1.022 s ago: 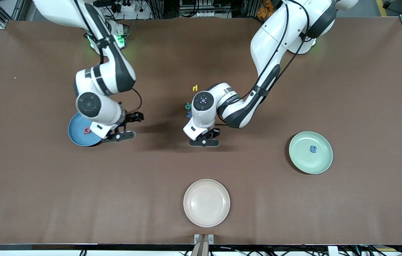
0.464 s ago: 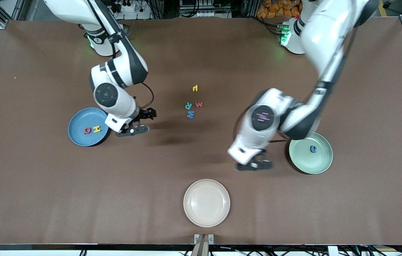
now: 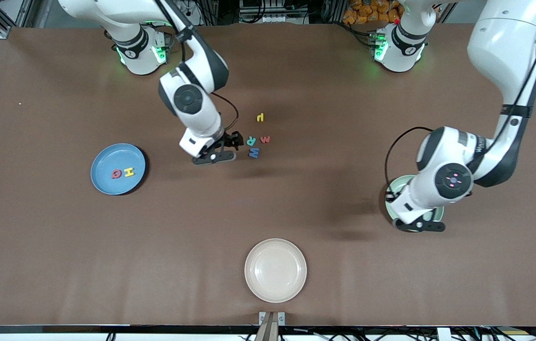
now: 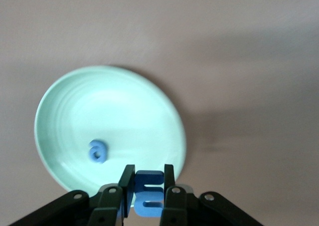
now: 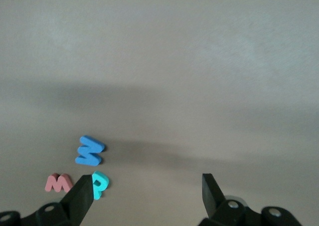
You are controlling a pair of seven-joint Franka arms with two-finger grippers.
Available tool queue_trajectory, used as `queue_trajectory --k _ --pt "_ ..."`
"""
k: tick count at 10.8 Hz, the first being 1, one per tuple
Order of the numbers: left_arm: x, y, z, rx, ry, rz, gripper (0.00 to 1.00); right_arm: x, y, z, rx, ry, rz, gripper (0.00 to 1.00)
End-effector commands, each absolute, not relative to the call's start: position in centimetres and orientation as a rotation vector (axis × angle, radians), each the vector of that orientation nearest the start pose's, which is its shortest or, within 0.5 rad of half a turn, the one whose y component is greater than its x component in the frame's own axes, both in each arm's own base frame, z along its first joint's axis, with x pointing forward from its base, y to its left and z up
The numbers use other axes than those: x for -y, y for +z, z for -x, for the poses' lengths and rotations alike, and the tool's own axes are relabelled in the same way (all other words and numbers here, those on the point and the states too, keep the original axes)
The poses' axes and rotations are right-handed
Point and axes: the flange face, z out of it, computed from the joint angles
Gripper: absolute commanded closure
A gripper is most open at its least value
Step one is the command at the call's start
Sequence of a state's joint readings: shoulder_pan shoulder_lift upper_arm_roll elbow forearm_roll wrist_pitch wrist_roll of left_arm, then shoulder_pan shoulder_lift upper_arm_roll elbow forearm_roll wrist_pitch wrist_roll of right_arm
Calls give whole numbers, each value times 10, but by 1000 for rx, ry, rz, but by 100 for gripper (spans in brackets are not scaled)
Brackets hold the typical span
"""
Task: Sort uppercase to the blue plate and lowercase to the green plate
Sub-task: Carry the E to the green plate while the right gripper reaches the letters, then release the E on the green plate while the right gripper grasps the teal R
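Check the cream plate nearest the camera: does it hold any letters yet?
Empty. The cream plate shows only bare surface in the front view; the loose letters lie elsewhere on the table or on the two coloured plates.

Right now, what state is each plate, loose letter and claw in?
blue plate: holds red round letter, yellow H.
green plate: holds blue a.
cream plate: bare.
Teal R, red M, blue w, yellow hooked letter: loose on table.
Left claw: shut on blue m, over green plate.
Right claw: open, beside teal R.
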State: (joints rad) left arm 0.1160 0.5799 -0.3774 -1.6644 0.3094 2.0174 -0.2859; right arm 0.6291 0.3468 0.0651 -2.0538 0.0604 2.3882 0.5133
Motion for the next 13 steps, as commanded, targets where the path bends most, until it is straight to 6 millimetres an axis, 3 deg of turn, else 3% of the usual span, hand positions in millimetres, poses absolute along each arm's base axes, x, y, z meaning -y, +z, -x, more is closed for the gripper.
queue_trajectory --k 1,2,4,5,6,7,9,11,13 --pt "115 256 -631 -154 282 3012 100 -418 256 -416 211 66 3096 5" --pt "106 247 -633 -134 300 3011 100 -426 243 -402 232 53 3086 5" --pt "95 242 -639 -122 279 3014 94 -414 213 -382 296 -38 3058 5" --pt "90 238 -642 -180 255 3013 74 -413 205 -379 300 -45 3051 5" --pt "83 236 -646 -229 221 3009 24 -414 197 -378 298 -41 3050 6" --pt "80 240 -648 -255 204 3007 0 -416 192 -379 279 -57 3037 6" --pt "83 262 -655 -267 145 3007 0 -424 186 -373 259 -64 3028 9" --pt "104 285 -656 -285 100 3015 0 -431 183 -371 239 -61 3029 17" --pt "138 307 -651 -335 65 3025 0 -431 180 -375 250 -62 3036 22"
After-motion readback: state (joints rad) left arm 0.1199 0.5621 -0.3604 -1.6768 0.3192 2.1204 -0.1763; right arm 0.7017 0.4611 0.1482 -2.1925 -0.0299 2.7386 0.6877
